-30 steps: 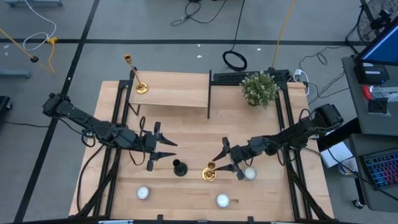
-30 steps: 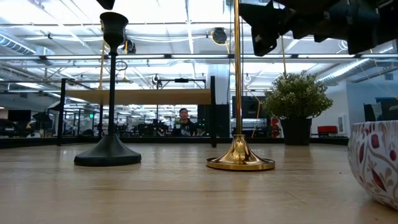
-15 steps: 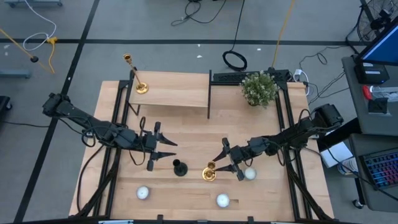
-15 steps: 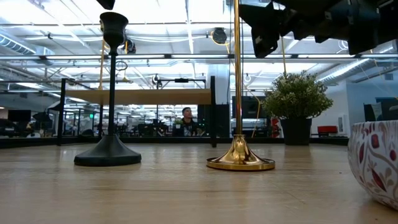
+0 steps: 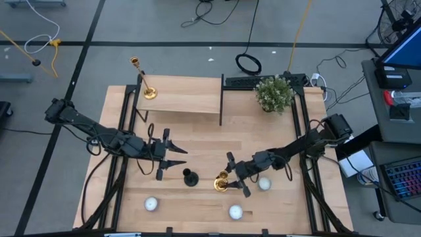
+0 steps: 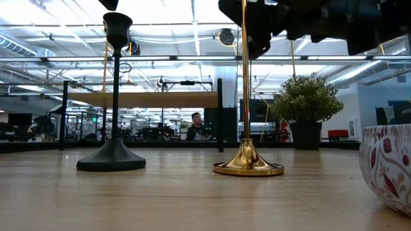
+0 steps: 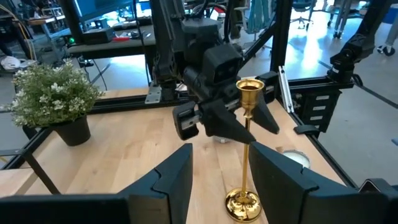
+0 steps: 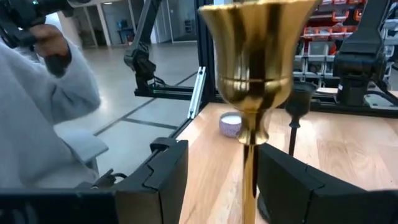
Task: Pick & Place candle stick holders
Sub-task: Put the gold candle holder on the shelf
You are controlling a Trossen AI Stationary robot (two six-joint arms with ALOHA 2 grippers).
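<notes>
A gold candlestick (image 5: 221, 183) stands upright on its round base on the table's near middle; it also shows in the low view (image 6: 246, 128). My right gripper (image 5: 235, 175) is open, and its fingers stand on either side of the stem just under the cup (image 8: 254, 68), with clear gaps and no touch. A black candlestick (image 5: 189, 177) stands on its base just to the left. A second gold candlestick (image 5: 146, 89) stands on the raised wooden shelf at the far left. My left gripper (image 5: 177, 158) is open and empty, left of the black candlestick.
A potted green plant (image 5: 274, 93) stands at the far right. Small candle cups sit near the front edge (image 5: 151, 204), (image 5: 235, 212) and by the right gripper (image 5: 264, 184). The raised shelf (image 5: 184, 95) takes up the far left. A person's grey sleeve (image 8: 37, 106) shows beyond the table.
My right gripper has moved toward the table's front edge, up to the near gold candlestick, so that its open fingers now stand on either side of the stem. The candlestick has stayed upright in place.
</notes>
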